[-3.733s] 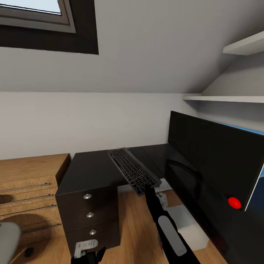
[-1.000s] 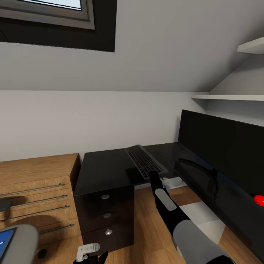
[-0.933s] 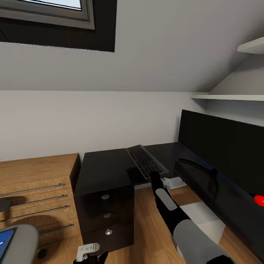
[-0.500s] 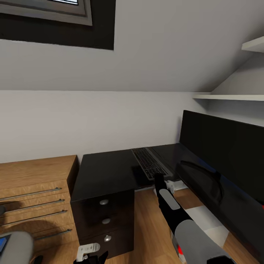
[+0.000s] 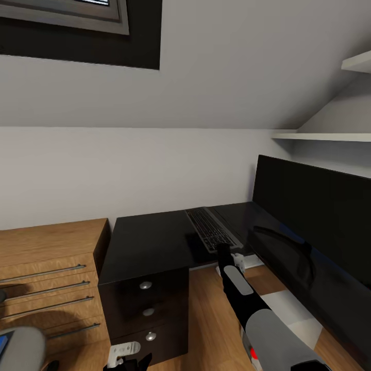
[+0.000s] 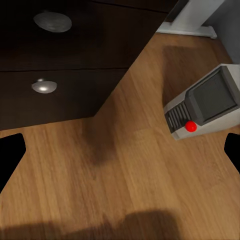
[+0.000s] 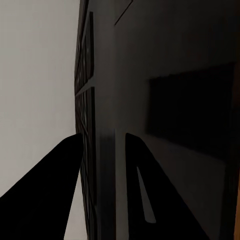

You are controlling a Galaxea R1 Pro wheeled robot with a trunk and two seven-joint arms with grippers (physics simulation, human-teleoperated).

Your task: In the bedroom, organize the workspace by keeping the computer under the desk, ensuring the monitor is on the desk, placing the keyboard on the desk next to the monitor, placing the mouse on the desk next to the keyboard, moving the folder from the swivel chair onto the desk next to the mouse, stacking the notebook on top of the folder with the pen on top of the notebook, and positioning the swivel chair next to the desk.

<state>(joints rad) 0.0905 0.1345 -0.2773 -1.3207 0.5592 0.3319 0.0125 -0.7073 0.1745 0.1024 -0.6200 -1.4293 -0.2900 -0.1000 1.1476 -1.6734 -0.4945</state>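
While no writing is legible anywhere, right gripper (image 7: 102, 165) pinching keyboard (image 5: 212, 229) edge over desk (image 5: 147, 242).

Sloped pale ceiling (image 5: 232, 67), skylight (image 5: 77, 26), wood floor (image 6: 125, 175), wooden cabinet (image 5: 46, 257).

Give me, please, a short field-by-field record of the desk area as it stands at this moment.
keyboard: held just above the desk, near its front edge, beside the monitor
right gripper: fingers either side of the keyboard's near edge
monitor: upright on the desk
desk: black top, drawer unit below
computer: on the floor beside the drawers
left gripper: open, over the floor
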